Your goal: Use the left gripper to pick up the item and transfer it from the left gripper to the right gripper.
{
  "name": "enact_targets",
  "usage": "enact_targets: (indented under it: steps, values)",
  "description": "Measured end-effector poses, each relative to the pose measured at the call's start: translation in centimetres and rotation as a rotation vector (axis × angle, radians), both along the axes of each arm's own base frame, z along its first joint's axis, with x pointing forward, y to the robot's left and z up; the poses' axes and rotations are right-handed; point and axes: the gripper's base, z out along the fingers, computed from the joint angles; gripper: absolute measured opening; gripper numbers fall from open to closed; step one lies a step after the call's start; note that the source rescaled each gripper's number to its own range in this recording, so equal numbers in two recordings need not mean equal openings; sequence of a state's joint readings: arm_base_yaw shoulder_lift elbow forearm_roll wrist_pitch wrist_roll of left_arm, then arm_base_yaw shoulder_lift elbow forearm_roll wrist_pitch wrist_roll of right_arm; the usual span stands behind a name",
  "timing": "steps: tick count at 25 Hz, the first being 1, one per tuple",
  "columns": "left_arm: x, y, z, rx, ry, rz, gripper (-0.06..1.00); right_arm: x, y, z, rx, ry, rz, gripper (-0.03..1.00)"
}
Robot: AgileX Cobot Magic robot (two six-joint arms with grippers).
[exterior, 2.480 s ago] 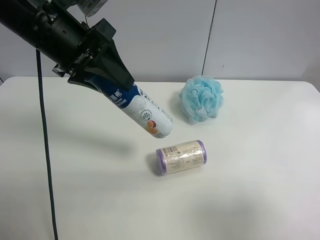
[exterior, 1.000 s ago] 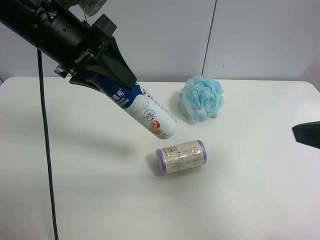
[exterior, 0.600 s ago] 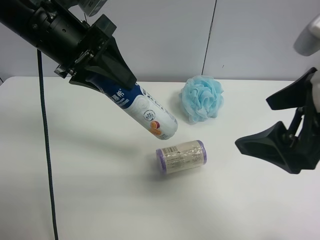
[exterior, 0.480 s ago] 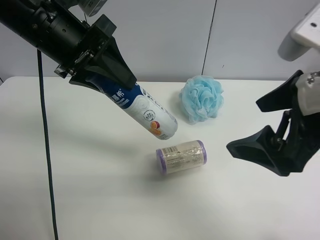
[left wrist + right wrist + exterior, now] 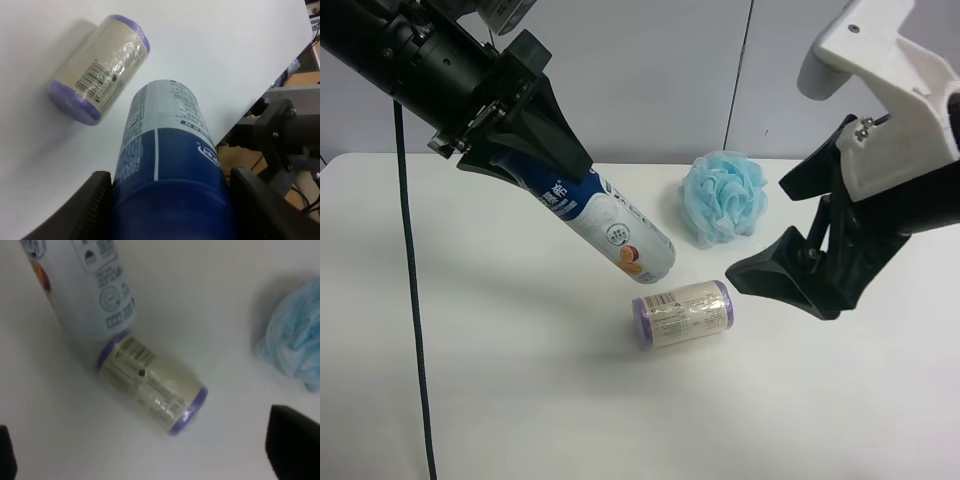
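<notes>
Clamped hard on the capped end of the slim bottle point(image 5: 615, 232), the left claw point(image 5: 560, 165) holds it in the air above the white table point(image 5: 520, 400). The left wrist view looks straight down the dark blue part of the label, with one black finger on each side of it. The right claw point(image 5: 760, 232), on the arm with the big white bracket, has its jaws spread wide and grips nothing. In the right wrist view only its finger ends show, at the two lower corners, with bare table between them.

The handover turns on how the bottle lies. Its long axis slopes down and away from the left claw, so the free base end, with the orange picture on the label, points toward the table and toward the right claw's side. That end hangs just above the purple-ended roll point(image 5: 682, 313) lying on the table; the bottle does not seem to touch the roll. The right claw is near the free end but clear of it, and its open jaws face across toward the bottle. In the right wrist view the bottle sits off toward one corner, not between the fingers.

My reading is that the pickup is done and the transfer is just starting. The right claw has to line its gap across the bottle's lower body, below the left claw's fingers, without brushing the roll or the light blue mesh pouf point(image 5: 723, 197) beside it.
</notes>
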State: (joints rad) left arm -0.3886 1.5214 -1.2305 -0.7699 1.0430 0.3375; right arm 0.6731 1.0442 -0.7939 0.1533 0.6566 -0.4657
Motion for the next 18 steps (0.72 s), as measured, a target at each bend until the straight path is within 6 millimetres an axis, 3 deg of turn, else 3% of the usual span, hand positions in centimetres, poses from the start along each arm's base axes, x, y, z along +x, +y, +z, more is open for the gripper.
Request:
enact_targets:
  steps: [18]
  values:
    - [0.4, -0.4, 0.0, -0.054, 0.018, 0.031, 0.0, 3.4, 4.1, -1.3, 0.058, -0.011, 0.133, 1.0]
